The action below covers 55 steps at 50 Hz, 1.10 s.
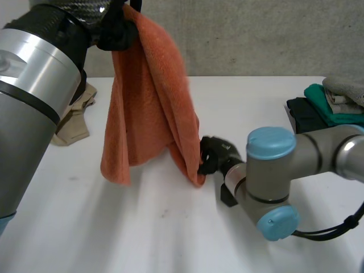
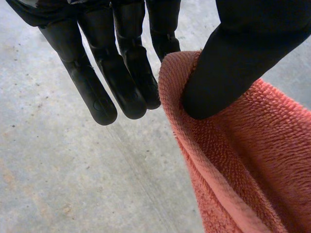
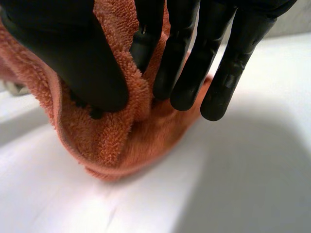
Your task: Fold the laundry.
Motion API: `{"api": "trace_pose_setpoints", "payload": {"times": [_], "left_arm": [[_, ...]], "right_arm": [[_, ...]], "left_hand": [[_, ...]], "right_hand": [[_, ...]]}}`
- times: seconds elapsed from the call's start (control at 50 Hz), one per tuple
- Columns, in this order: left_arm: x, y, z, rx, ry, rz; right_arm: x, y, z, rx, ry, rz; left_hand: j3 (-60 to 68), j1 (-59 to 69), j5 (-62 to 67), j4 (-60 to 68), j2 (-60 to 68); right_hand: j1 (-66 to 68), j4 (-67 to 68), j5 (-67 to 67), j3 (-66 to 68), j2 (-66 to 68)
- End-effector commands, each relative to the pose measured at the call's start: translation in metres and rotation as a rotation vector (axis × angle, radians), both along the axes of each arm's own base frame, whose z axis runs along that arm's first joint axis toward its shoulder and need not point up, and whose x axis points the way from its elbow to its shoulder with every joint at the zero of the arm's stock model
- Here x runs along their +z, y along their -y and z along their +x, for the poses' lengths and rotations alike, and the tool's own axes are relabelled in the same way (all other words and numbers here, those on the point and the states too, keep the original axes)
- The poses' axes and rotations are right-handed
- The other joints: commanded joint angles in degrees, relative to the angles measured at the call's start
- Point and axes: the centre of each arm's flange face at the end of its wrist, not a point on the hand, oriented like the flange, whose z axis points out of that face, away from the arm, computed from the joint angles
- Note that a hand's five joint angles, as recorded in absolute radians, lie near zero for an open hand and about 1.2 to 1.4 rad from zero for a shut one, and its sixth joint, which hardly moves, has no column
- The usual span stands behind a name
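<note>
An orange towel hangs upright above the white table, bunched in long folds. My left hand holds its top corner high up; in the left wrist view the thumb pinches the towel's hem against one finger while the other fingers stay straight beside it. My right hand is low over the table at the towel's bottom right corner. There its thumb and a finger pinch the towel's lower edge, which just touches the table.
A crumpled beige cloth lies at the left behind my left arm. At the far right stands a pile of folded clothes in teal, dark and grey. Bare table lies in front of the towel.
</note>
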Motion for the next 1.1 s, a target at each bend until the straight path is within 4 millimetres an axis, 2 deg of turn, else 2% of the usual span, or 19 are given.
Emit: {"api": "trace_pose_setpoints", "payload": {"times": [0.02,0.08,0.1,0.16,0.18,0.28,0.32,0.38,0.44,0.5,0.52,0.54,0.6,0.68,0.78,0.84,0.9,0.96,1.1], "left_arm": [[0.005,-0.002,0.005,0.007,-0.014,-0.01],[0.007,0.003,0.012,0.036,-0.018,-0.015],[0.008,0.008,0.019,0.062,-0.018,-0.017],[0.004,0.017,0.029,0.103,-0.013,-0.009],[0.001,0.024,0.036,0.132,-0.009,0.0],[-0.017,0.047,0.056,0.215,0.002,0.055],[-0.023,0.051,0.06,0.227,0.002,0.075],[-0.037,0.059,0.067,0.252,0.014,0.117],[-0.052,0.07,0.073,0.283,0.03,0.151],[-0.071,0.084,0.076,0.307,0.05,0.194],[-0.084,0.093,0.076,0.315,0.064,0.221],[-0.097,0.1,0.076,0.321,0.081,0.251],[-0.115,0.108,0.074,0.323,0.102,0.295],[-0.129,0.112,0.072,0.322,0.123,0.334],[-0.133,0.113,0.073,0.322,0.125,0.346],[-0.135,0.111,0.073,0.321,0.127,0.35],[-0.137,0.11,0.072,0.319,0.131,0.357],[-0.14,0.109,0.073,0.32,0.136,0.365],[-0.143,0.111,0.078,0.335,0.138,0.376]], "right_arm": [[0.088,0.032,-0.04,-0.093,0.056,-0.292],[0.127,0.051,-0.068,-0.148,0.0,-0.442],[0.149,0.055,-0.078,-0.145,-0.036,-0.527],[0.179,0.059,-0.09,-0.133,-0.093,-0.645],[0.193,0.054,-0.088,-0.092,-0.118,-0.693],[0.209,0.039,-0.076,0.022,-0.122,-0.68],[0.203,0.039,-0.074,0.043,-0.129,-0.65],[0.173,0.035,-0.06,0.12,-0.151,-0.557],[0.138,0.019,-0.036,0.216,-0.189,-0.457],[0.112,0.01,-0.029,0.272,-0.252,-0.381],[0.107,0.009,-0.03,0.281,-0.277,-0.366],[0.106,0.009,-0.031,0.283,-0.285,-0.358],[0.107,0.006,-0.031,0.289,-0.29,-0.351],[0.122,0.014,-0.041,0.252,-0.282,-0.382],[0.138,0.029,-0.073,0.188,-0.34,-0.37],[0.131,0.027,-0.087,0.218,-0.456,-0.333],[0.118,0.015,-0.092,0.28,-0.581,-0.319],[0.098,0.006,-0.101,0.327,-0.69,-0.307],[0.075,0.009,-0.104,0.327,-0.831,-0.476]], "left_hand": [[11.69,14.55,14.79,11.26,11.38],[11.69,14.55,14.79,11.26,11.38],[11.69,14.55,14.79,11.26,11.38],[11.69,14.55,14.79,11.26,11.38],[11.69,14.55,14.79,11.26,11.38],[11.69,14.55,14.79,11.26,11.38],[11.69,14.55,14.79,11.26,11.38],[11.69,14.55,14.79,11.26,11.38],[11.69,14.55,14.79,11.26,11.38],[11.69,14.55,14.79,11.26,11.38],[11.69,14.55,14.79,11.26,11.38],[11.69,14.55,14.79,11.26,11.38],[11.69,14.55,14.79,11.26,11.38],[11.69,14.55,14.79,11.26,11.38],[11.69,14.55,14.79,11.26,11.38],[11.69,14.55,14.79,11.26,11.38],[11.69,14.55,14.79,11.26,11.38],[11.69,14.55,14.79,11.26,11.38],[11.69,14.55,14.79,11.26,11.38]], "right_hand": [[23.58,12.53,14.36,12.54,12.56],[23.58,12.53,14.36,12.54,12.56],[23.58,12.53,14.36,12.54,12.56],[23.58,12.53,14.36,12.54,12.56],[23.58,12.53,14.36,12.54,12.56],[23.58,12.53,14.36,12.54,12.56],[23.58,12.53,14.36,12.54,12.56],[23.58,12.53,14.36,12.54,12.56],[23.58,12.53,14.36,12.54,12.56],[23.58,12.53,14.36,12.54,12.56],[22.64,11.59,13.42,11.6,11.62],[11.31,0.25,2.09,0.27,0.29],[-31.89,-42.94,-41.1,-42.92,-42.9],[-33.72,-44.77,-42.94,-44.76,-44.73],[-32.04,-43.1,-41.26,-43.08,-43.06],[-28.35,-39.4,-37.56,-39.38,-39.36],[-23.97,-35.02,-33.19,-35.01,-34.99],[-24.13,-35.18,-33.35,-35.17,-35.15],[-26.32,-37.37,-35.54,-37.36,-37.33]]}}
